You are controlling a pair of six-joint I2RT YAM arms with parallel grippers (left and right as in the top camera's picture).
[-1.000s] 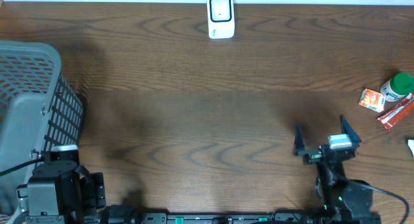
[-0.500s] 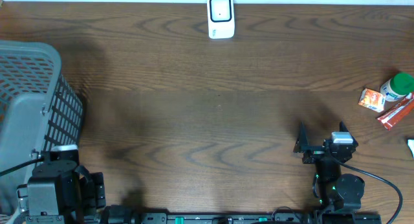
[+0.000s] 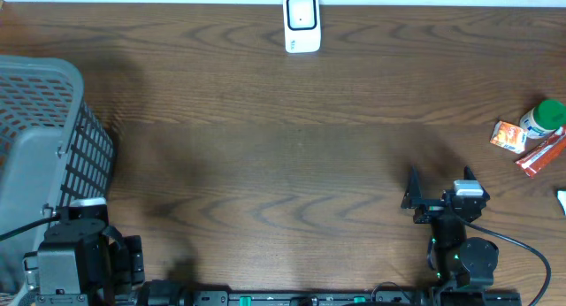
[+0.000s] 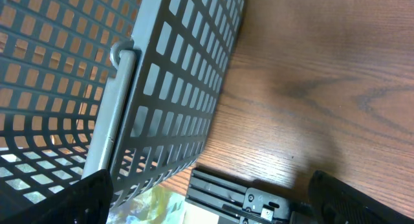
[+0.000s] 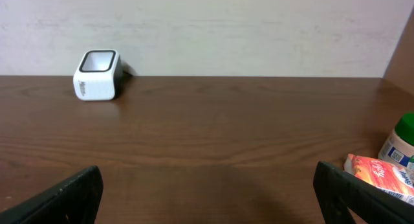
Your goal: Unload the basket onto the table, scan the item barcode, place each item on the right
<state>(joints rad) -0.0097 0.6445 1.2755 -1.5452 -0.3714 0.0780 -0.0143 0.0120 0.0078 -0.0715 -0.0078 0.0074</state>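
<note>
Rightward beyond the right end effector (image 3: 439, 184) lies the packet (image 3: 508, 136).

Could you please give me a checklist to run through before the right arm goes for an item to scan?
1. The right gripper is open and empty: ok.
2. The left gripper is open and empty, beside the basket: ok.
3. The scanner stands unobstructed at the far edge: ok.
4. The orange packet lies free of the green-capped bottle: cannot tell.
5. The barcode side of the orange packet is known: cannot tell.
</note>
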